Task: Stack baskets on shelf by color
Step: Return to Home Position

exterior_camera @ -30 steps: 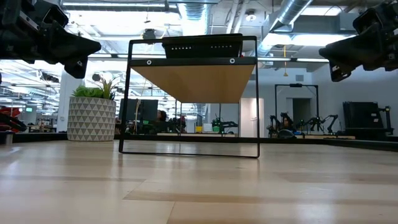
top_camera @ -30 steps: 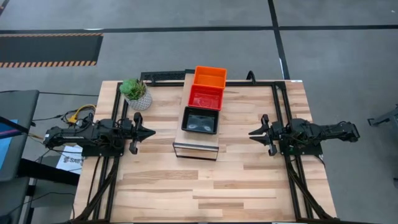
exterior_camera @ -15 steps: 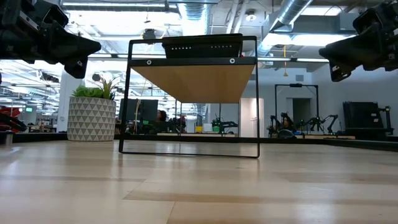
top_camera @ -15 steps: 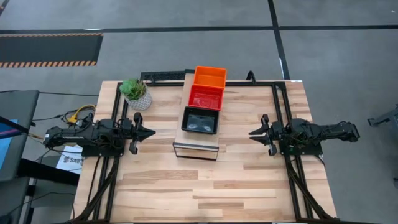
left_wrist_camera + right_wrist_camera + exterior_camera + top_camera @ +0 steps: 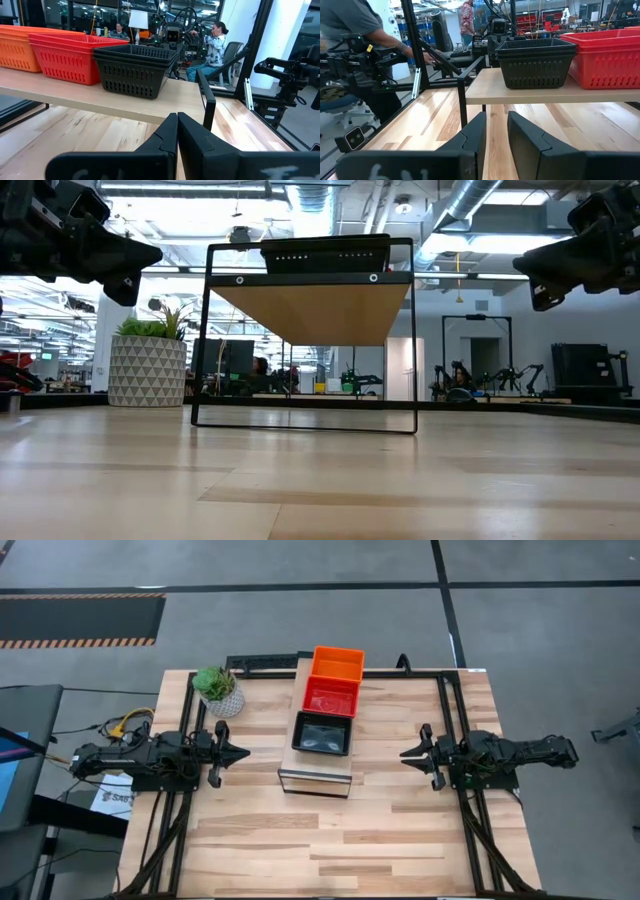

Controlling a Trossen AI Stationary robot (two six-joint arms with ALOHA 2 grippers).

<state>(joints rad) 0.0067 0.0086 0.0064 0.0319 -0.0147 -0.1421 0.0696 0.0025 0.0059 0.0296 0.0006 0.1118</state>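
Note:
The shelf (image 5: 318,762), a light-wood board on a dark frame, stands mid-table. On it three stacks of baskets rest in a row on their bottoms: orange (image 5: 338,663) farthest, red (image 5: 331,696) in the middle, black (image 5: 322,733) nearest. My left gripper (image 5: 240,753) hovers left of the shelf, pointing level at it, its fingers (image 5: 177,116) shut on nothing. My right gripper (image 5: 408,755) hovers to the shelf's right, also level, with a narrow gap between its fingers (image 5: 496,116) and nothing in it. Seen from table height, the shelf board (image 5: 312,315) carries the black stack (image 5: 325,255).
A potted plant (image 5: 219,690) in a patterned white pot stands at the table's far left. Cables (image 5: 125,723) lie off the left edge by the left arm. Bare wooden tabletop (image 5: 330,840) stretches in front of the shelf. People sit and stand in the room beyond.

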